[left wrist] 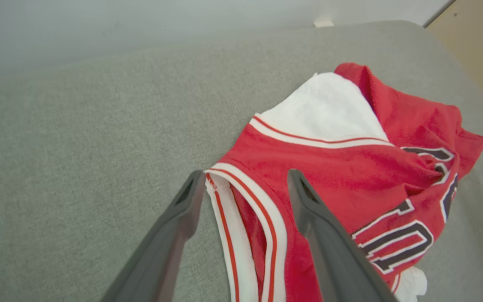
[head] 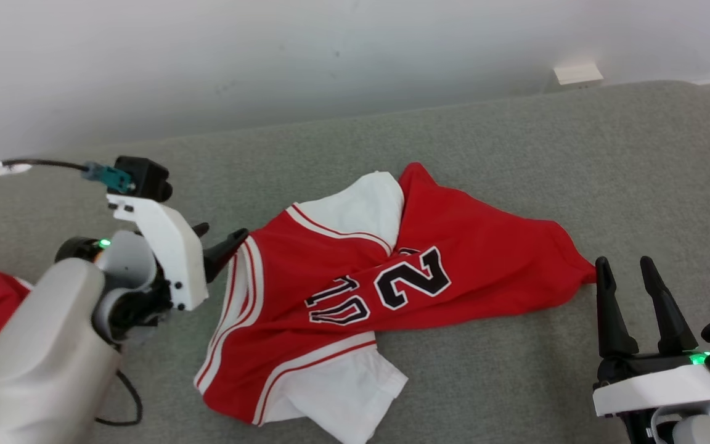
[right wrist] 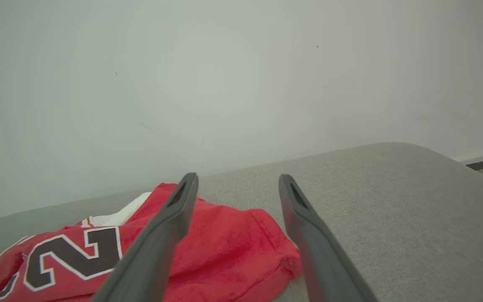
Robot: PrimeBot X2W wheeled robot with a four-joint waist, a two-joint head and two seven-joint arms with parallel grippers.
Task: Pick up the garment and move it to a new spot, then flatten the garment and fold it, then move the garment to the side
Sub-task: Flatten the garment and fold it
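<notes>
Garment (head: 342, 277): red jersey, rumpled, centre of grey worktop (head: 515, 154). Left gripper (head: 222, 237) spread, straddling striped edge at left end. Right gripper (head: 625, 271) spread, just beside red corner at right end. Judged: flattening step. Next: pinch both ends, draw apart.

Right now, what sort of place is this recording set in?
Probably an indoor room set up for folding clothes: a grey fabric-covered surface against a plain white wall, with a crumpled red and white jersey on it.

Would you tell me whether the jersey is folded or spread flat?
Neither: the jersey lies crumpled, its middle twisted and bunched.
</notes>
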